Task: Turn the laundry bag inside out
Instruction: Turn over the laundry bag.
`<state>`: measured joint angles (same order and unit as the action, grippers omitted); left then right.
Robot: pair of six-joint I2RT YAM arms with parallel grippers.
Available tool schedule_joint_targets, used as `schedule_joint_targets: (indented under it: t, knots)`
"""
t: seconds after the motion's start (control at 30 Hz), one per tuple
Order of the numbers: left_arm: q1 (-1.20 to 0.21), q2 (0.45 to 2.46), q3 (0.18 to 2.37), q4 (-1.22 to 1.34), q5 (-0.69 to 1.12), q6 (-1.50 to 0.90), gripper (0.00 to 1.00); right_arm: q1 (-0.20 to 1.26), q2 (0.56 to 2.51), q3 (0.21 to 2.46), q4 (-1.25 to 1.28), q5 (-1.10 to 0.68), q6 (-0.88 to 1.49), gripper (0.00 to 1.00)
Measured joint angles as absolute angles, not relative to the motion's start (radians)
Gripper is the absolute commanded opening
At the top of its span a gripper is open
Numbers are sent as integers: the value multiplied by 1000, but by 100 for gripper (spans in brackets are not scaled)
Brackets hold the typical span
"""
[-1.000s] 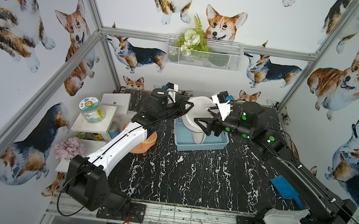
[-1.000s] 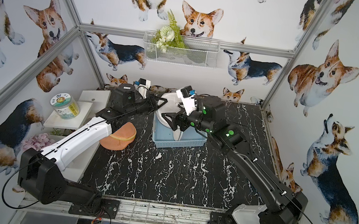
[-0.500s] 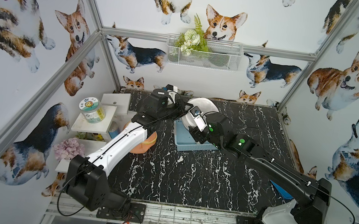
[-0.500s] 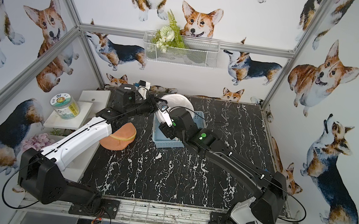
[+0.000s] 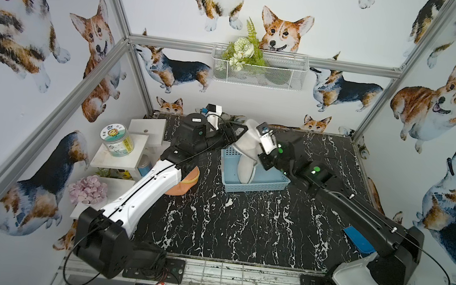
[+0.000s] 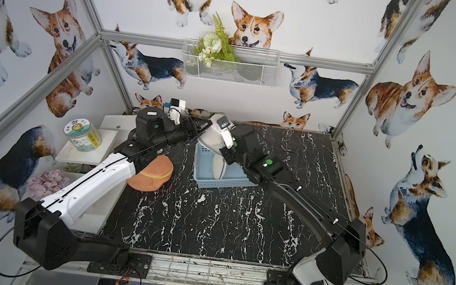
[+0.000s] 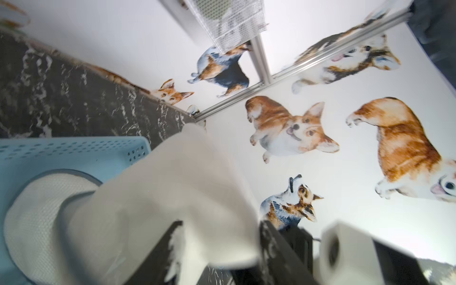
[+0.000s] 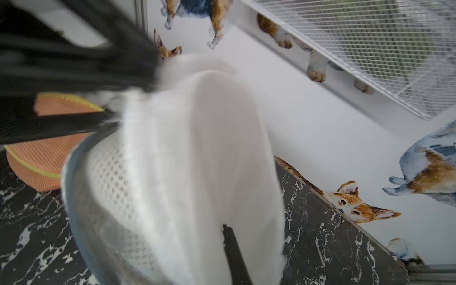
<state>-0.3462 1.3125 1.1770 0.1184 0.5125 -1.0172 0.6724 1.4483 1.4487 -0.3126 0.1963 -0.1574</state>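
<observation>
The black marbled surface lies well below both hands. The blue basket sits on it directly under them.

The white laundry bag hangs from the right hand down into that basket, with its lower end resting inside. The right hand is clenched, apparently on a fold of the bag's smooth upper cloth. The left hand is just beside it at the bag's top. Its jaws stand apart and the cloth is draped loosely between them, so it looks released.

The bag should handle as light, limp and slippery, sagging wherever it is not pinched. Its lower part is coarse mesh with a grey rim, which probably keeps its shape better. That rim, or the edge of the opening, seems the safest place to take hold, since a pinch on the loose middle may catch both layers.

An orange mesh pouch lies on the surface below the left forearm.

No writing shows on the bag. The jar, well away from the left hand, has a printed label, but it is too small to read.
</observation>
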Motion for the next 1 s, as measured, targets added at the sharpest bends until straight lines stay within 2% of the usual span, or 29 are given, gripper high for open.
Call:
schedule_joint_targets:
  t: [0.1, 0.2, 0.43, 0.5, 0.6, 0.93, 1.0]
  knots:
    - [-331, 1239, 1143, 160, 525, -943, 80, 556, 1391, 1446, -275, -2, -92, 0]
    - [-326, 1166, 1077, 184, 526, -855, 78, 454, 1355, 1415, -240, -227, -24, 0]
    - [-379, 1137, 933, 234, 595, -756, 65, 286, 1283, 1245, -84, -670, 157, 0]
    - [-414, 1138, 923, 255, 611, -749, 65, 267, 1272, 1214, -37, -742, 205, 0]
    - [-479, 1160, 962, 260, 601, -703, 76, 268, 1267, 1187, 22, -828, 257, 0]
    - [-505, 1165, 991, 107, 302, -593, 89, 266, 1222, 1143, 92, -920, 333, 0]
    - [-505, 1144, 964, 127, 287, -590, 89, 266, 1218, 1132, 101, -930, 339, 0]
